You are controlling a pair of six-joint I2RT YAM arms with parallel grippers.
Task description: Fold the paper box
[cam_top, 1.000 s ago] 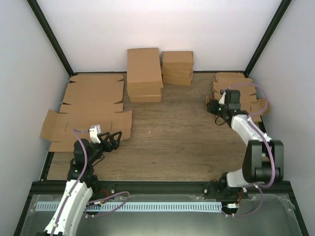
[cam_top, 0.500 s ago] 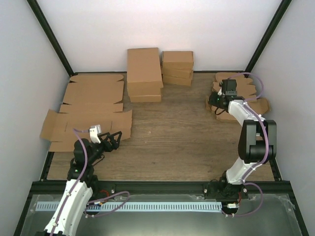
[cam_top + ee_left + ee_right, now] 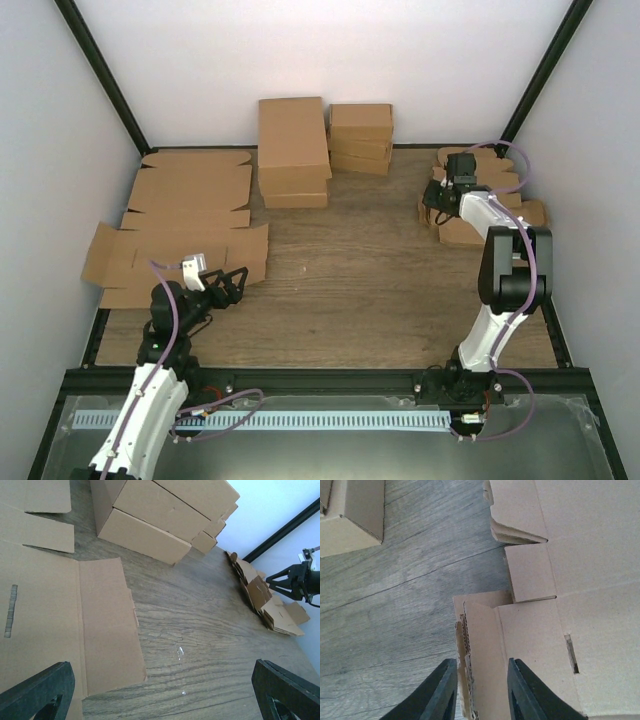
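Observation:
The paper box pieces lie as a stack of small flat brown die-cuts (image 3: 465, 233) at the back right; they also show in the left wrist view (image 3: 260, 597). My right gripper (image 3: 436, 197) is at the stack's left edge. In the right wrist view the top die-cut (image 3: 580, 580) lies flat, and several layered flap edges (image 3: 480, 630) sit between my right gripper's (image 3: 480, 692) partly open jaws. The left finger is beside the edge and the right finger lies over the sheet, with no clear pinch. My left gripper (image 3: 228, 283) is wide open and empty at the front left.
Large flat cardboard sheets (image 3: 190, 200) cover the left side, right beside my left gripper (image 3: 40, 610). Bigger closed boxes (image 3: 293, 150) and a stack of smaller ones (image 3: 360, 135) stand at the back middle. A box corner shows in the right wrist view (image 3: 350, 515). Black frame posts stand at the back corners.
My right arm has stretched farther back, carrying the gripper from just in front of the stack onto its left edge. The left arm has not moved.

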